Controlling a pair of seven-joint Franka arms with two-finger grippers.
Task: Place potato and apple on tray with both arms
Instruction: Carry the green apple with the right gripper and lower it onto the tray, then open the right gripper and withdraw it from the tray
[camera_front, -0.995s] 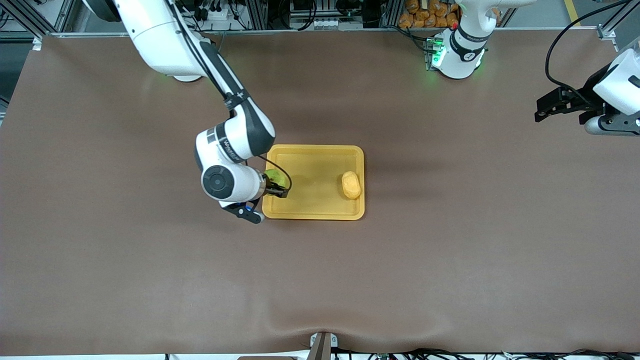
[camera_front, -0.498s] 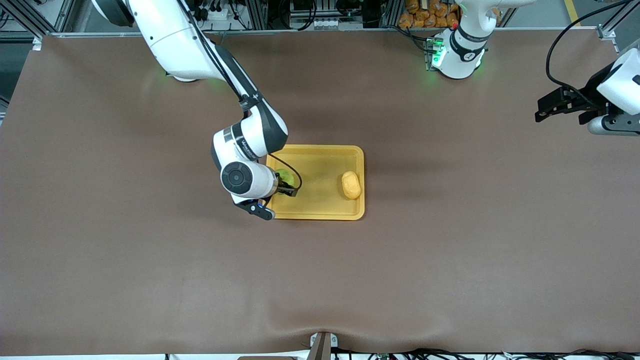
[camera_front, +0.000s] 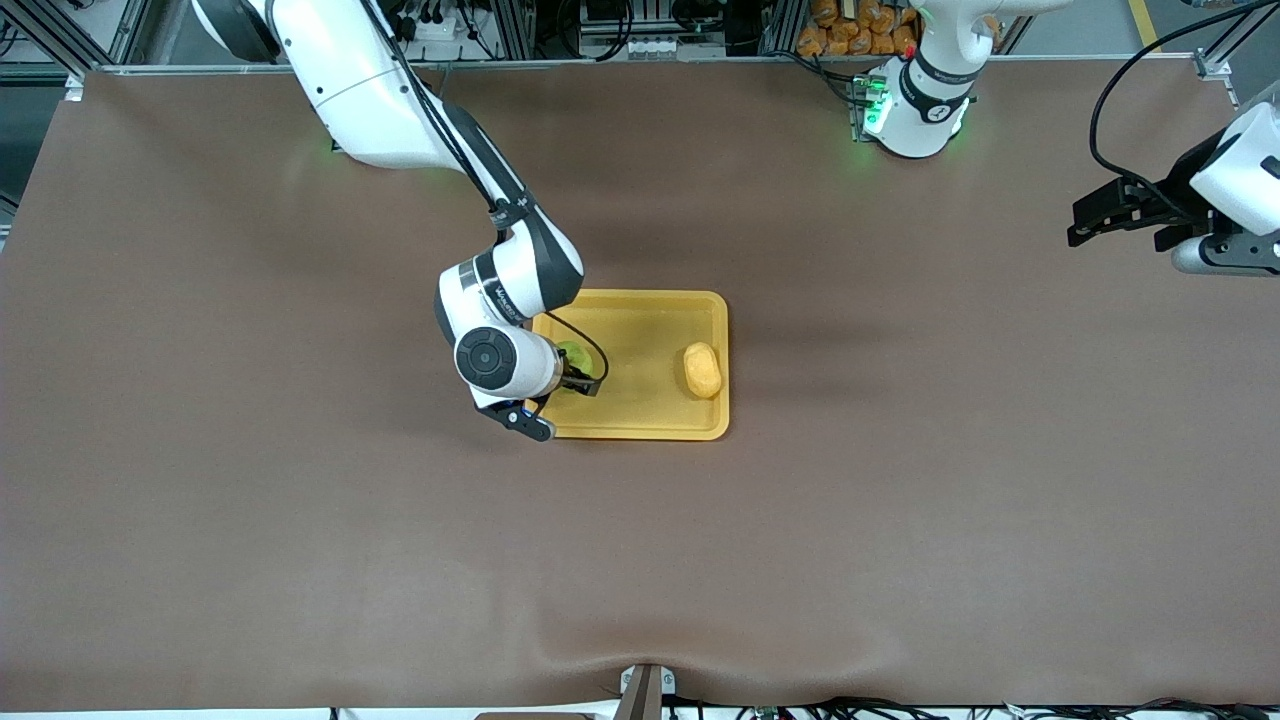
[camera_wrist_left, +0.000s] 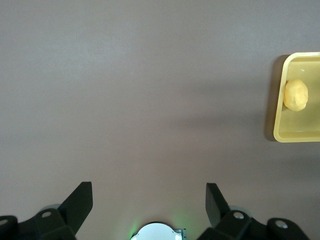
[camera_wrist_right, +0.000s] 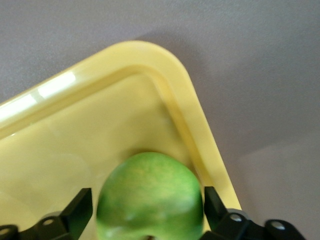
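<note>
The yellow-orange tray (camera_front: 640, 296) lies mid-table. On it the pale potato (camera_front: 703, 369) rests near the rim toward the left arm's end. The green apple (camera_front: 572, 352) sits on the tray floor by the corner toward the right arm's end. My right gripper (camera_front: 580, 375) is down around it and open. In the right wrist view the apple (camera_wrist_right: 150, 195) fills the space between the two fingers, with a thin gap at each side, close to the tray's rim (camera_wrist_right: 190, 110). My left gripper (camera_front: 1073, 224) hangs open with nothing in it over bare table at the left arm's end.
The left wrist view has its gripper (camera_wrist_left: 149, 187) above brown mat, with the tray's rim (camera_wrist_left: 277, 135) and the potato (camera_wrist_left: 295, 94) at the picture's edge. The left arm's green-lit base (camera_front: 915, 110) stands at the table's back edge.
The right arm carried the apple a little farther in over the tray and lowered it, then its fingers came apart. The left arm has hardly moved.
</note>
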